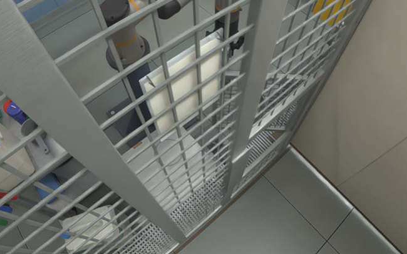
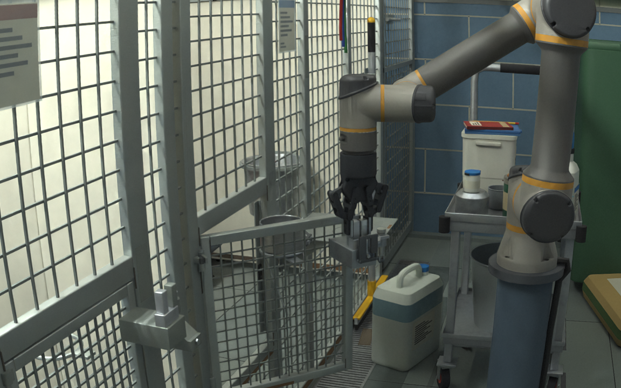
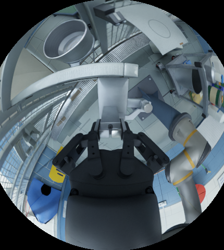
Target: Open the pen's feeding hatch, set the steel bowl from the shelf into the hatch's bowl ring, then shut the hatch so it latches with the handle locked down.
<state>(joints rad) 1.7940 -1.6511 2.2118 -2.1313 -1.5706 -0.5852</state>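
Observation:
The steel bowl (image 3: 68, 41) sits in the bowl ring on the pen side of the feeding hatch (image 2: 274, 294), just behind the hatch's top rail. The mesh hatch stands swung out from the pen front, hinged on its left. My gripper (image 2: 358, 223) points straight down at the hatch's free upper corner, and its two fingers are closed on the upright latch handle (image 3: 110, 129), which rises from the grey latch block (image 2: 358, 247). A second bowl-like shape (image 2: 274, 164) shows dimly behind the mesh higher up.
The pen's mesh wall (image 2: 226, 111) rises right behind my wrist. A white jug (image 2: 407, 313) stands on the floor below the hatch's free edge, beside a steel cart (image 2: 477, 212) loaded with containers. My arm's blue pedestal (image 2: 520, 328) stands to the right.

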